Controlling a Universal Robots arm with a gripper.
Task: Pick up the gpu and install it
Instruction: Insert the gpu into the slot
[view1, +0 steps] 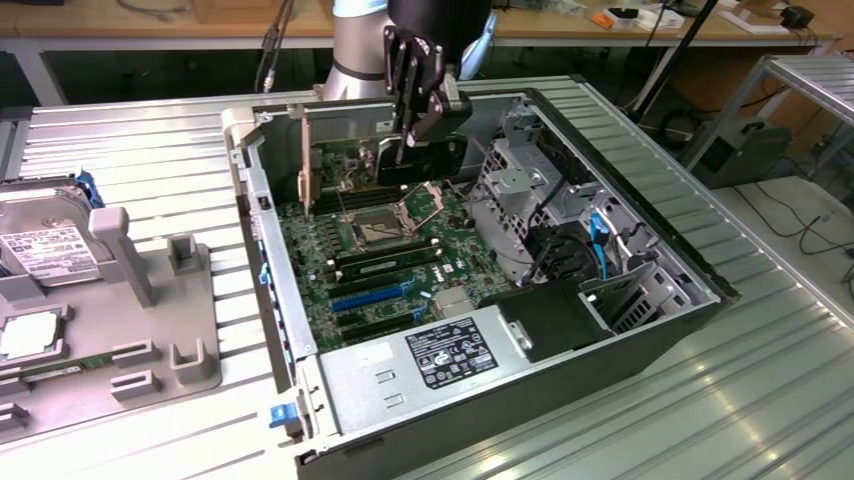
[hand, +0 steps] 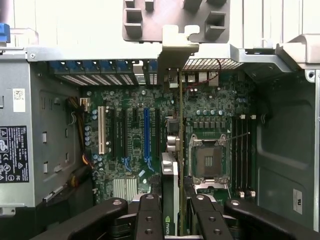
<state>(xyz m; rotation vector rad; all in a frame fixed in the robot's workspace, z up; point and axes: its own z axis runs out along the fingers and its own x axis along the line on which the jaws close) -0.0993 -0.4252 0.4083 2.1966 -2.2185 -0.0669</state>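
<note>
My gripper (view1: 422, 128) hangs over the open computer case (view1: 274, 300), shut on the gpu (view1: 387, 160). The gpu is a thin green card with a black cooler and a silver end bracket (view1: 306, 160). It is held on edge above the large green motherboard (view1: 387, 250), near the case's far wall. In the wrist view the gpu (hand: 173, 170) runs edge-on between my two fingers (hand: 149, 215), and its bracket (hand: 177, 47) reaches the case's slot wall. It hangs over the motherboard (hand: 210, 105) between the expansion slots (hand: 146, 132) and the CPU socket (hand: 207, 160).
A power supply (view1: 454, 355) fills the near end of the case. A metal drive cage (view1: 521, 190) with cables sits on the exterior view's right. Outside the case, on the exterior view's left, a hard drive (view1: 34, 240) rests in a grey fixture (view1: 147, 300).
</note>
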